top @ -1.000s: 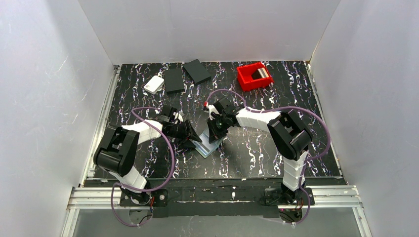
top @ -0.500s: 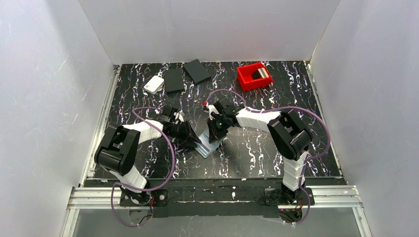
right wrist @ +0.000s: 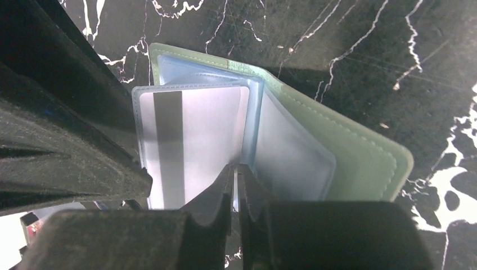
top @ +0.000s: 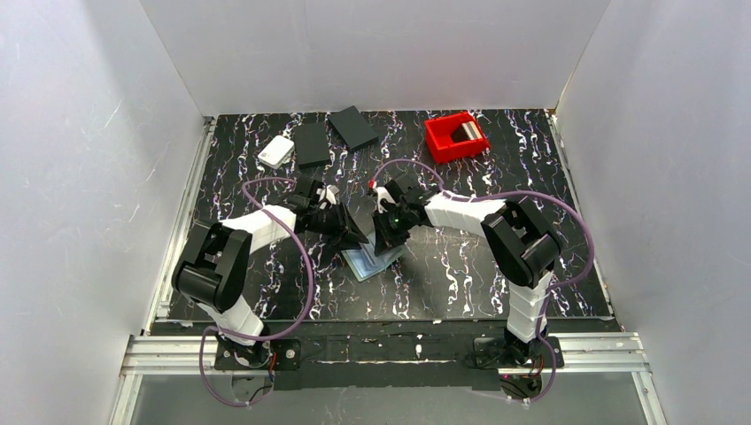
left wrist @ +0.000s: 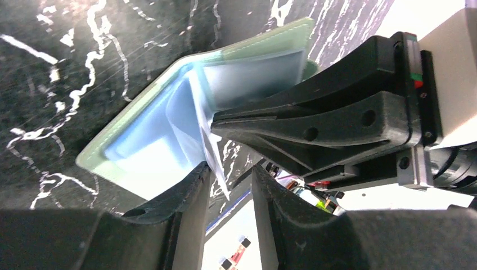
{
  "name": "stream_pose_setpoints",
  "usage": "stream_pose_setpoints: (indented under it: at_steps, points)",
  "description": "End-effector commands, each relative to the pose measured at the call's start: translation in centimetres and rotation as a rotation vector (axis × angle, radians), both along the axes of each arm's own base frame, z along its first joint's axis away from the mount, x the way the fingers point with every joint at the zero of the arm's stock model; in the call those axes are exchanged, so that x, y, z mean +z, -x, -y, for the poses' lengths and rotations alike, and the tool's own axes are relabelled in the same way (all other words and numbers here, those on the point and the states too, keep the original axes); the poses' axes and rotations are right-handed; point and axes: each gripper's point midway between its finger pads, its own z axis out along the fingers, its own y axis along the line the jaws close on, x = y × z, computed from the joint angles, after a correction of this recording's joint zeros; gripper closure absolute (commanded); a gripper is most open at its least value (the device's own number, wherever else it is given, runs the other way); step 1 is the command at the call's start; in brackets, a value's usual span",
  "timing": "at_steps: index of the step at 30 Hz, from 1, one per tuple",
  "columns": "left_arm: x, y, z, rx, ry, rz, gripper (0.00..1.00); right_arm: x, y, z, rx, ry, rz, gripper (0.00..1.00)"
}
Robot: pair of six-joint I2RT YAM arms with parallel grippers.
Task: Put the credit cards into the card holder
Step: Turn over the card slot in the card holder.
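The sage-green card holder (top: 374, 262) lies open on the black marbled table between both grippers, also in the left wrist view (left wrist: 140, 140) and the right wrist view (right wrist: 360, 157). A pale credit card (right wrist: 185, 140) with a dark stripe sits inside one clear pocket. My right gripper (right wrist: 236, 169) (top: 385, 241) is shut on the edge of a clear pocket leaf and holds it upright. My left gripper (left wrist: 229, 169) (top: 352, 237) is at the holder's left side, its jaws apart. The lifted leaf's corner (left wrist: 216, 163) hangs between them, unclamped.
At the back of the table stand a red bin (top: 455, 135) with something grey inside, two black flat rectangles (top: 312, 143) (top: 354, 127) and a white rounded box (top: 276, 151). White walls enclose the table on three sides.
My left gripper has moved right and up to the holder's lifted leaf and its jaws have narrowed. The right gripper has stayed at the holder.
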Motion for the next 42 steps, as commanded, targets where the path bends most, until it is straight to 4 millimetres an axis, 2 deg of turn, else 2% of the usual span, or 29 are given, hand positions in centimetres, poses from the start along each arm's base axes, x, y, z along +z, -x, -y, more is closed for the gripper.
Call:
stream_pose_setpoints:
  at_steps: [1, 3, 6, 11, 13, 16, 18, 21, 24, 27, 30, 33, 34, 38, 42]
  points:
    - [1.4, -0.8, 1.6, -0.039, 0.046, 0.017, 0.69, 4.1, -1.3, -0.1, -0.055, -0.037, 0.036, 0.83]
    - [1.5, -1.1, 2.3, -0.053, 0.051, 0.017, 0.69, 5.0, -2.0, 0.7, -0.091, -0.036, 0.046, 0.79]
    - [1.3, -1.5, 3.3, -0.073, 0.051, 0.015, 0.68, 6.7, -3.4, 2.9, -0.167, -0.012, 0.099, 0.73]
    - [0.7, -1.9, 4.3, -0.087, 0.049, 0.009, 0.67, 8.0, -3.6, 4.8, -0.205, -0.019, 0.146, 0.67]
    - [0.6, -2.1, 4.6, -0.090, 0.048, 0.006, 0.65, 8.3, -3.6, 5.6, -0.231, -0.020, 0.163, 0.64]
    - [0.3, -2.4, 4.7, -0.089, 0.044, 0.009, 0.57, 9.0, -4.2, 7.0, -0.278, -0.045, 0.175, 0.60]
    - [0.1, -2.6, 4.7, -0.088, 0.039, 0.012, 0.51, 9.5, -4.3, 7.2, -0.280, -0.078, 0.179, 0.58]
    - [0.3, -2.9, 5.1, -0.090, 0.051, 0.013, 0.45, 10.2, -3.3, 6.1, -0.222, -0.136, 0.151, 0.56]
    - [1.1, -3.1, 5.1, -0.091, 0.058, 0.038, 0.40, 10.1, -2.4, 4.9, -0.182, -0.173, 0.126, 0.56]
    - [2.5, -2.8, 4.9, -0.105, 0.061, 0.071, 0.37, 10.5, -3.0, 4.9, -0.202, -0.172, 0.145, 0.55]
    - [3.8, -2.0, 4.3, -0.125, 0.048, 0.107, 0.34, 12.1, -5.5, 5.8, -0.272, -0.149, 0.204, 0.53]
    - [4.7, -1.0, 3.8, -0.148, 0.048, 0.123, 0.33, 13.7, -9.5, 8.1, -0.396, -0.112, 0.276, 0.46]
    - [5.4, 0.0, 3.5, -0.169, 0.059, 0.125, 0.32, 14.9, -13.9, 10.9, -0.517, -0.071, 0.355, 0.38]
    - [5.8, 1.0, 2.8, -0.189, 0.045, 0.138, 0.31, 16.2, -20.2, 14.8, -0.615, 0.060, 0.506, 0.29]
    - [6.4, 2.4, 2.0, -0.232, 0.028, 0.158, 0.30, 17.3, -26.2, 19.3, -0.665, 0.285, 0.679, 0.21]
